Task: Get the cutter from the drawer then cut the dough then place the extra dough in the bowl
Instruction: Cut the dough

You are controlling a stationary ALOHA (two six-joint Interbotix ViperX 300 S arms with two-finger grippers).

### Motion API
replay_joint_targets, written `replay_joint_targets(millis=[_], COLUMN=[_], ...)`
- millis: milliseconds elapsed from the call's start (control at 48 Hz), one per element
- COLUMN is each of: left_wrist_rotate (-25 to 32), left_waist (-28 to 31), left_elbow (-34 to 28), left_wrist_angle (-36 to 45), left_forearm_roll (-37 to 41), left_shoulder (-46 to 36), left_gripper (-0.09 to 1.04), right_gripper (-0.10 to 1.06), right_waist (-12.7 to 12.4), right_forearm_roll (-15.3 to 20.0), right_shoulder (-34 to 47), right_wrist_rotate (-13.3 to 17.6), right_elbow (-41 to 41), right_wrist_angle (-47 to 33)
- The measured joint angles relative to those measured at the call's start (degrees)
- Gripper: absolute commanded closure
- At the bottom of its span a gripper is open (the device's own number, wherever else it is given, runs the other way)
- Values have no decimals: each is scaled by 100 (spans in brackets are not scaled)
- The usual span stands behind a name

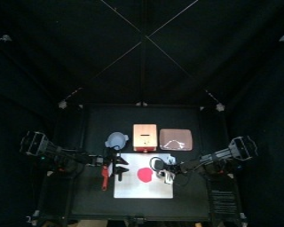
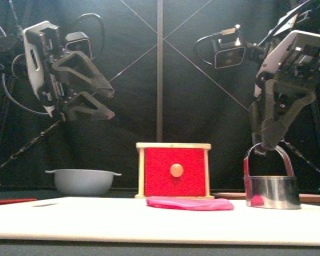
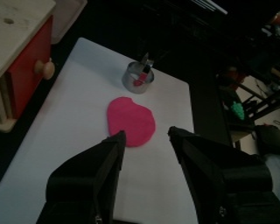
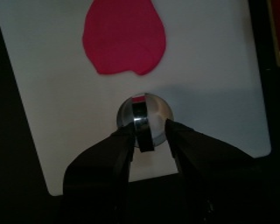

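Note:
A flat pink dough lies on the white cutting board. The round metal cutter stands on the board to the right of the dough, apart from it. My right gripper is open around the cutter's wire handle; in the right wrist view the jaws are apart over the cutter, with the dough beyond it. My left gripper is open and holds nothing, hanging above the board's left part, with the dough and the cutter ahead of it.
The pale wooden box with its red drawer front stands behind the board. The blue-grey bowl sits to its left and a pink tray to its right. A red thing lies left of the board.

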Motion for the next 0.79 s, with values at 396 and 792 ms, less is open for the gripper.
replay_joint_targets(millis=[396,792], left_wrist_rotate=[9,9], left_waist=[-9,-9], left_elbow=[26,53], left_wrist_angle=[0,0], left_forearm_roll=[-44,-141], left_shoulder=[0,0], left_gripper=[12,12], right_gripper=[30,41], right_waist=[-9,-9], right_forearm_roll=[0,9], right_shoulder=[18,44], right_wrist_rotate=[0,9], right_elbow=[0,0], right_wrist_angle=[-9,-26])
